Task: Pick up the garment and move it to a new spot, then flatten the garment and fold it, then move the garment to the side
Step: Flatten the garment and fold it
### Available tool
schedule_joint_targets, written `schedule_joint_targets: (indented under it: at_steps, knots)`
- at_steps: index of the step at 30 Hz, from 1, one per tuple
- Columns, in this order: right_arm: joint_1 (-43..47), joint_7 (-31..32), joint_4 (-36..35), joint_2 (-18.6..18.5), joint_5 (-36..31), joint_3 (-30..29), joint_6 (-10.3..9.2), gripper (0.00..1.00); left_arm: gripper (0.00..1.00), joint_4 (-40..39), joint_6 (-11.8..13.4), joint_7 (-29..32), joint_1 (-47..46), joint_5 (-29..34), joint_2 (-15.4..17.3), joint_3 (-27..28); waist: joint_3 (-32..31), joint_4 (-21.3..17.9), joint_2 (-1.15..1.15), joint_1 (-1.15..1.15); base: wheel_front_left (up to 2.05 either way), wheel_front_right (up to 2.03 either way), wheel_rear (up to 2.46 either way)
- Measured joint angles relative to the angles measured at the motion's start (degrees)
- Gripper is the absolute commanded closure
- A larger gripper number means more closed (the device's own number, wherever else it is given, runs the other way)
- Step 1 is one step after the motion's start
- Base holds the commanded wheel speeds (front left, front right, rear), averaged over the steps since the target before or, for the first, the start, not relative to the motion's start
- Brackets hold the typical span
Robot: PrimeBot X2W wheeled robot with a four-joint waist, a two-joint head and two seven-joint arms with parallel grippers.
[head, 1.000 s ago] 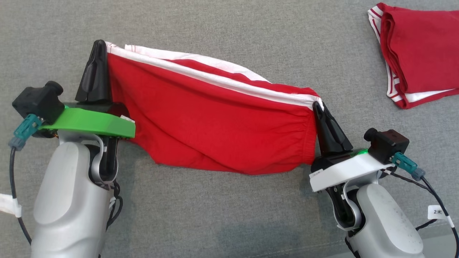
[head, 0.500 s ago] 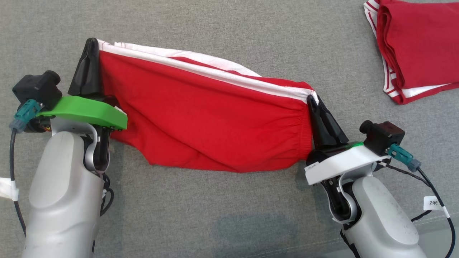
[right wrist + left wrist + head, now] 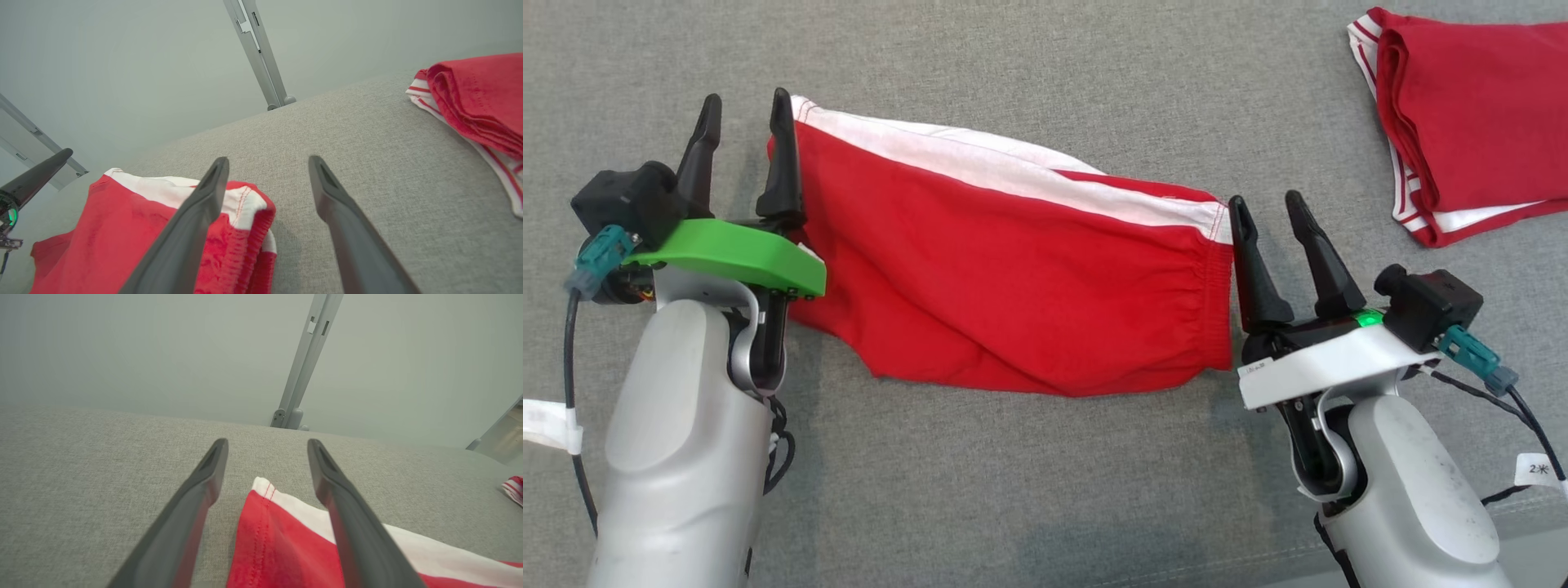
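just let go of red shorts [image 3: 1013,286] at both ends, with jaws wide open; laid flat on grey fabric [image 3: 1045,490], likely ready for folding.

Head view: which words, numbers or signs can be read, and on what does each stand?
"2米": on the white tag hanging at the lower right.
Small sticker on the white wrist plate: its print is too small to read.
Red shorts: no text to be seen.
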Motion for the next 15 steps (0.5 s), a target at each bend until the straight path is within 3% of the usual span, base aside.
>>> schedule_joint_targets:
  at_steps: [9,15]
  knots:
    - [4.5,0.0,-3.3,0.0,-2.0,-5.2,0.00,0.00,0.00,4.5,0.0,0.0,3.7,-4.9,2.1,-4.6,-3.2,1.2,0.00,0.00,0.00,0.00,0.00]
    - [7.2,0.0,-4.1,0.0,-2.5,-7.5,0.00,0.00,0.00,8.2,0.0,5.8,4.4,-9.2,5.0,-9.7,-6.0,1.9,0.00,0.00,0.00,0.00,0.00]
